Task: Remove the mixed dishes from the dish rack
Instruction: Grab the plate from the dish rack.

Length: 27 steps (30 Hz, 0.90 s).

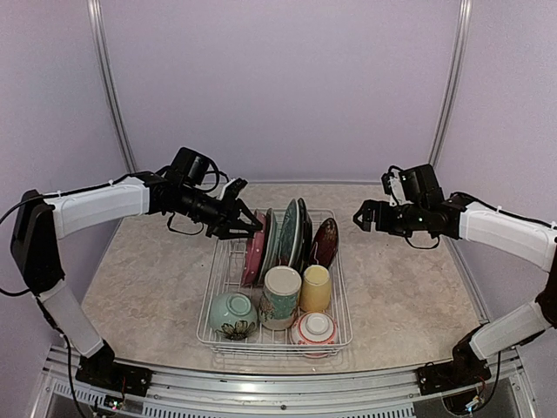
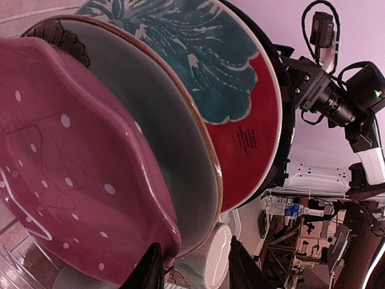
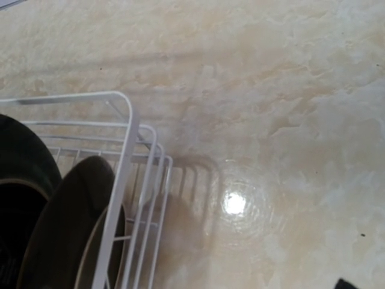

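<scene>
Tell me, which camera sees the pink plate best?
The left wrist camera. The pink plate fills the picture up close, white dots and all. The top camera shows it small and edge-on, standing in the rack. The right wrist camera misses it.

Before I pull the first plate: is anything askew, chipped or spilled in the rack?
Nothing stands out. The plates stand on edge in the rack. The mug, cup, green bowl and red-and-white bowl sit inside it, nearer the arms. No chips or spills show.
</scene>
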{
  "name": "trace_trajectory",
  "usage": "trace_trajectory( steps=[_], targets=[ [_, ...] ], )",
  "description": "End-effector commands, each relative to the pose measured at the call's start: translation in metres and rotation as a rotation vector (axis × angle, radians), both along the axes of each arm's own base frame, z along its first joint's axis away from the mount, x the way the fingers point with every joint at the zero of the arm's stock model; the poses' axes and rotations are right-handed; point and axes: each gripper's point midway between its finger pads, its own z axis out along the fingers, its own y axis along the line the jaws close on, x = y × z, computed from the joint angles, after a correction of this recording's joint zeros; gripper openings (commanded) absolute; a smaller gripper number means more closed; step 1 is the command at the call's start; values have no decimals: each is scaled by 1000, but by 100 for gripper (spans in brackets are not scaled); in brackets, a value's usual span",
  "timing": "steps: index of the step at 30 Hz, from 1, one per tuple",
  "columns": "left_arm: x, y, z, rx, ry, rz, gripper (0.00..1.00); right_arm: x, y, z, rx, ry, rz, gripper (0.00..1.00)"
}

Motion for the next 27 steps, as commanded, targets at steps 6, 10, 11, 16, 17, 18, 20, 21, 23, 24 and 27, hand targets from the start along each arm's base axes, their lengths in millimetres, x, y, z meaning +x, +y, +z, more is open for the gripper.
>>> trace_trajectory(
  steps=[6,10,11,16,17,18,20,21,23,24,27],
  targets=[
    [6,-6,-23,100,-40,32,28,-11,-5,6,18,-18,-13,100],
    [11,-8,-26,116,-59,39,24,-12,-5,3,19,-14,-14,100],
    [13,-9,-28,121,-61,41,23,-12,-5,1,19,-11,-13,100],
    [18,-9,-29,133,-92,48,22,-11,-3,-4,18,2,-6,100],
    [18,-9,-30,139,-101,47,22,-10,-2,-4,19,2,-3,100],
    [18,-9,-31,146,-112,47,23,-10,-2,-4,18,3,-4,100],
    [17,-9,-32,167,-136,48,24,-11,-2,-6,20,7,-3,100],
    [17,-9,-32,174,-147,48,24,-11,-1,-6,24,7,-3,100],
    [16,-9,-32,187,-167,51,23,-12,-1,-8,30,6,-4,100],
    [16,-9,-33,195,-176,53,22,-13,-1,-8,33,6,-4,100],
    [16,-9,-31,210,-213,48,16,-14,-2,-8,35,5,-7,100]
  ],
)
